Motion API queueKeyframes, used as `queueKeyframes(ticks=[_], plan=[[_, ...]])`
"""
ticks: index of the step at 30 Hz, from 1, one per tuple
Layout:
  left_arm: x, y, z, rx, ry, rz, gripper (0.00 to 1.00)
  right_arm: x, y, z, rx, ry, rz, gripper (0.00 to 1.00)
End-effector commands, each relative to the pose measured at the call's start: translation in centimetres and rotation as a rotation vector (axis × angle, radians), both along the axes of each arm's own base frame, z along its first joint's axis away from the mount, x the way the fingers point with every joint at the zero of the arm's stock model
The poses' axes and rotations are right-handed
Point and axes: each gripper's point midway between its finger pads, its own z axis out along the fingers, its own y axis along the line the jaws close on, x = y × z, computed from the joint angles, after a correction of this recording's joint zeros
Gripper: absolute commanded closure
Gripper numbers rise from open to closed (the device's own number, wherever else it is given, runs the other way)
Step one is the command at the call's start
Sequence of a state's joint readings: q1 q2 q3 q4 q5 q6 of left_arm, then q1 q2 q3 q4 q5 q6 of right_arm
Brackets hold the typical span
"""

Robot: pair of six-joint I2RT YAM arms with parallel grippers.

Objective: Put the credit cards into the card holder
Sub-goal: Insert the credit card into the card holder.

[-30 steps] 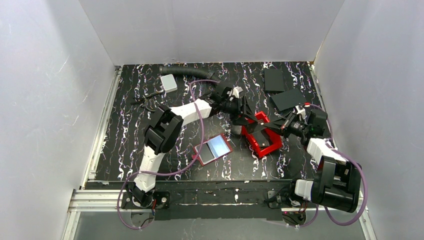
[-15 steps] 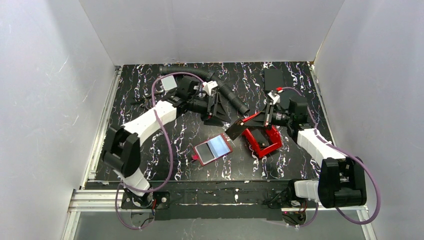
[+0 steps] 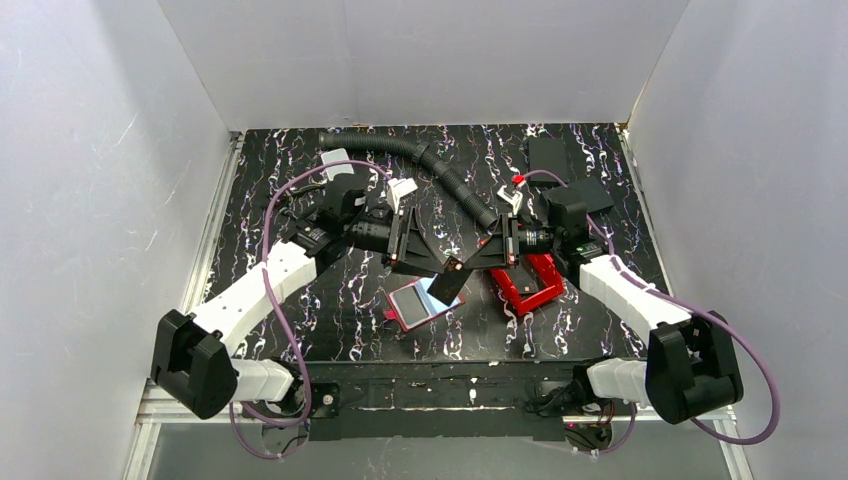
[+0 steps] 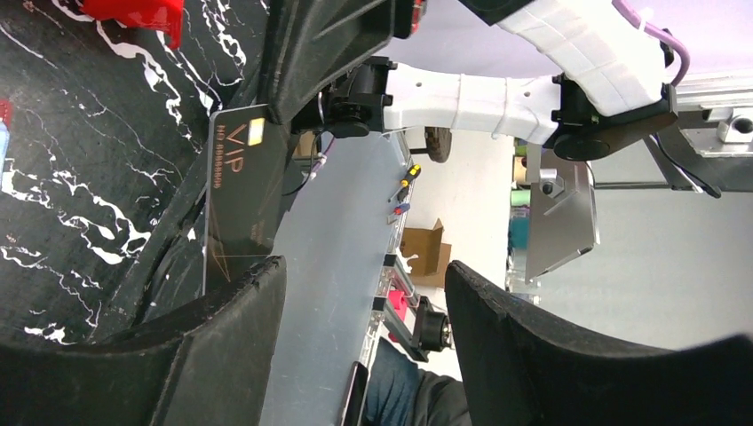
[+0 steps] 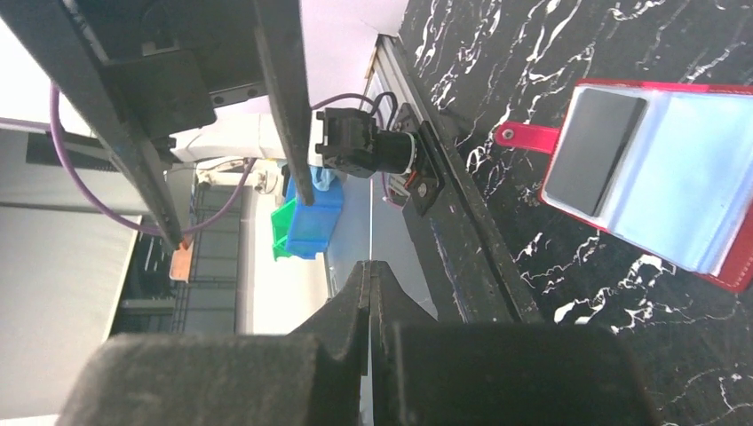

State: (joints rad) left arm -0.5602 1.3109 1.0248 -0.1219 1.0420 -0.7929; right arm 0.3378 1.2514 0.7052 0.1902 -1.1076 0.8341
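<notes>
The card holder (image 3: 408, 306) is a small red wallet lying open on the black marbled table, near the middle front. In the right wrist view the wallet (image 5: 710, 266) shows a dark card (image 5: 593, 151) in a pocket and a pale blue flap (image 5: 684, 191). My right gripper (image 3: 464, 268) is shut on a dark credit card (image 3: 450, 283), held tilted high above the wallet's right end. In the left wrist view this card (image 4: 235, 200) bears gold "VIP" lettering. In the right wrist view the shut right gripper (image 5: 369, 277) shows it edge-on. My left gripper (image 3: 432, 262) is open and empty, facing the card; it also shows in its wrist view (image 4: 364, 297).
A red open-top bin (image 3: 531, 285) stands right of the wallet, under the right arm. A black corrugated hose (image 3: 440, 168) runs across the back. Black flat slabs (image 3: 548, 155) lie at the back right. White walls enclose the table on three sides.
Both grippers have moved in towards the wallet. The right gripper has carried the dark card left and up over the wallet. The left arm has swung forward to face it.
</notes>
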Motion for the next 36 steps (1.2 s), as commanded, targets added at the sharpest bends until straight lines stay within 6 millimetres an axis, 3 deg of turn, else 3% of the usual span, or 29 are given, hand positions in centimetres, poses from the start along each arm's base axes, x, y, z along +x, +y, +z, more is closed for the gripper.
queueKeyframes(ticks=[1, 5, 8, 13, 17, 22, 27, 32, 33, 34, 36], plan=[[-0.5, 1.2, -0.7, 0.064, -0.015, 0.047, 0.36, -0.6, 0.7, 4.1, 0.055, -0.133, 0.048, 0.99], [1.1, 2.5, -2.5, 0.12, 0.065, 0.19, 0.3, -1.4, 1.3, 5.0, 0.074, -0.159, 0.081, 0.99], [0.9, 1.4, -1.0, -0.032, 0.093, 0.136, 0.3, -2.0, 1.8, 5.4, 0.09, -0.172, 0.112, 0.99], [-1.1, 1.3, 1.4, -0.095, 0.015, 0.006, 0.37, -2.3, 2.5, 5.8, 0.105, -0.189, 0.137, 0.99], [-1.6, 1.5, 1.0, -0.089, 0.043, -0.014, 0.56, -2.4, 3.1, 6.4, 0.129, -0.201, 0.15, 0.99], [-1.6, 1.6, -0.5, -0.061, 0.088, 0.005, 0.64, -2.4, 3.6, 6.6, 0.137, -0.202, 0.159, 0.99], [-1.7, 1.6, -0.2, -0.068, 0.075, 0.001, 0.72, -2.7, 4.0, 6.7, 0.143, -0.203, 0.173, 0.99], [-1.7, 2.0, -0.7, -0.02, 0.068, 0.029, 1.0, -2.5, 4.3, 6.1, 0.137, -0.191, 0.173, 0.99], [-1.6, 2.2, -1.3, 0.018, 0.059, 0.053, 1.0, -2.4, 4.3, 5.6, 0.126, -0.18, 0.169, 0.99], [-1.3, 2.6, -2.0, 0.074, 0.05, 0.091, 1.0, -2.1, 4.3, 4.9, 0.102, -0.169, 0.16, 0.96], [-0.6, 4.6, -4.8, 0.279, 0.035, 0.202, 1.0, -0.3, 3.7, 2.8, 0.012, -0.142, 0.099, 0.75]])
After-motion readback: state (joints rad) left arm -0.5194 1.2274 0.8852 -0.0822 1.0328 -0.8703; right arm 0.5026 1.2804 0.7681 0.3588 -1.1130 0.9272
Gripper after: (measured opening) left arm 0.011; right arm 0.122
